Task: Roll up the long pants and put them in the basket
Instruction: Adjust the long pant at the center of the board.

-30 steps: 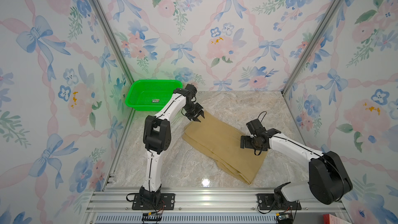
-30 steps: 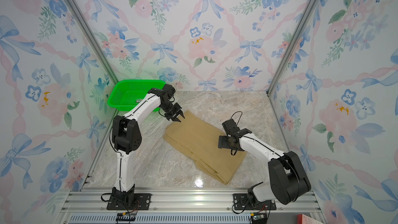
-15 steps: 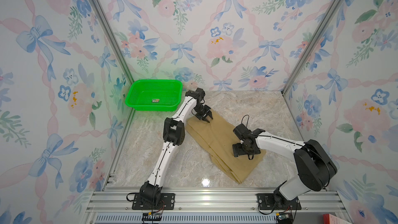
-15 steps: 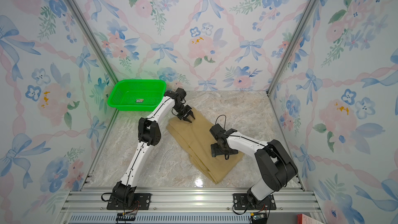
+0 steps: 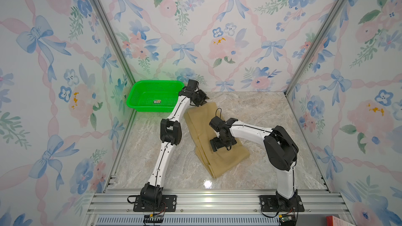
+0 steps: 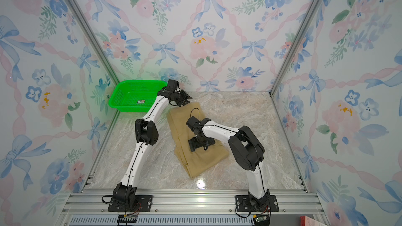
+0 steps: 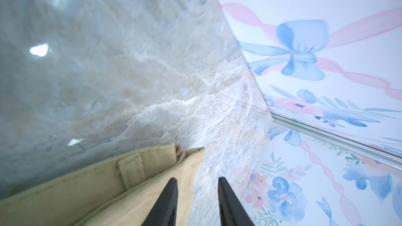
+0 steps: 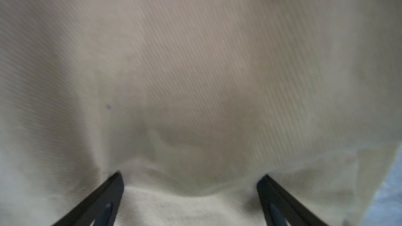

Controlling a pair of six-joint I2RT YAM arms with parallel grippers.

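Marble tabletop (image 5: 250,109) between floral walls (image 5: 195,29)

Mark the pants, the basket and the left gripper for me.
pants (image 5: 226,159): in a top view, bare cloth near the front end.
basket (image 5: 152,108): in a top view, its front wall.
left gripper (image 7: 196,182): left wrist view, midway between its fingers' tips.

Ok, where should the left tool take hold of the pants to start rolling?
Probably the waistband corner at the far end, coming from the back-wall side with one jaw slid under the edge. The pants lie flat, folded lengthwise, and that thick stitched edge sits right by the left tool, whose jaws stand apart, empty.
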